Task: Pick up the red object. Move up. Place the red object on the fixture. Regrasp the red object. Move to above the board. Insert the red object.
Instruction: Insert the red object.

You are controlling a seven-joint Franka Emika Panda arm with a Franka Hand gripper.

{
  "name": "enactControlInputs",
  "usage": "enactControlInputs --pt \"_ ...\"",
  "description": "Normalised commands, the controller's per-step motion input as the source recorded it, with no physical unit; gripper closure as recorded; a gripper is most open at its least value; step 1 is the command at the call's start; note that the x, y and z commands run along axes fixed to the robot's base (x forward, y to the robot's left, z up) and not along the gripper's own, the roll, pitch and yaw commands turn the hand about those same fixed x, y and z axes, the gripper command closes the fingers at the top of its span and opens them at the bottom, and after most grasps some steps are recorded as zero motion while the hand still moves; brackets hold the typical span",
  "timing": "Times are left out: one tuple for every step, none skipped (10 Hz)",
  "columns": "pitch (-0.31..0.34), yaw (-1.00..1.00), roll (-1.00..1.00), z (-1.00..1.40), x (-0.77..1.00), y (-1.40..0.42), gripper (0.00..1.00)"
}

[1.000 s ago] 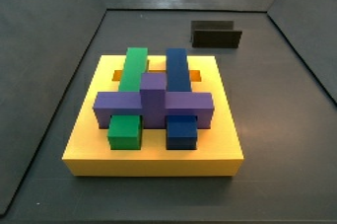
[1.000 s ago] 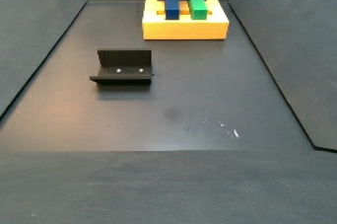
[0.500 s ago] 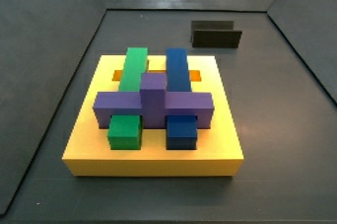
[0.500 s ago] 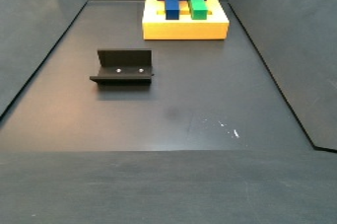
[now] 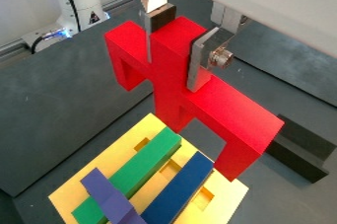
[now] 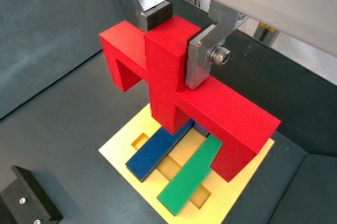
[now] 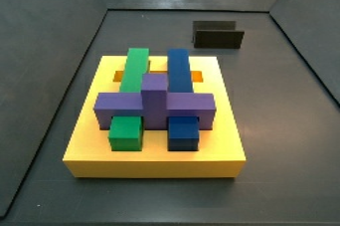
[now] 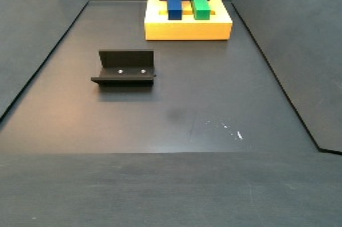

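Observation:
In both wrist views my gripper [image 5: 175, 45] [image 6: 178, 40] is shut on the red object [image 5: 198, 105] [image 6: 171, 85], clamping its middle prong between the two fingers. It holds the piece in the air above the yellow board [image 5: 125, 154] [image 6: 132, 144]. The board carries a green block [image 7: 133, 71], a blue block [image 7: 178, 71] and a purple cross piece [image 7: 153, 99] across them. The board also shows in both side views [image 7: 153, 160] [image 8: 187, 29]. The gripper doesn't show in the side views, and only a bit of the red object shows at the top edge of one.
The dark fixture [image 7: 218, 36] [image 8: 126, 68] stands empty on the grey floor, away from the board. It also shows at the edge of both wrist views [image 5: 303, 149] [image 6: 27, 198]. Raised grey walls border the floor.

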Motion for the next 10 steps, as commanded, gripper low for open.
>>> enactControlInputs --pt "-0.074 0.0 -0.08 -0.23 0.0 0.0 1.0" --pt "-0.081 -0.01 -0.16 -0.54 0.0 0.33 1.0" --pt "-0.12 -0.07 -0.21 -0.65 -0.07 0.67 1.0" --pt "-0.1 -0.02 -0.21 -0.69 -0.01 0.68 1.0" --pt "-0.094 0.0 -0.21 -0.72 0.0 0.57 1.0" --pt "-0.16 0.0 -0.17 -0.72 0.04 0.17 1.0" --pt "-0.184 0.0 -0.01 -0.89 0.0 -0.06 1.0" --pt "-0.21 0.0 0.0 -0.84 -0.03 -0.28 1.0" --pt "-0.244 0.0 0.08 -0.77 -0.09 -0.39 1.0" --pt "-0.229 0.0 0.18 -0.72 -0.09 -0.4 1.0"
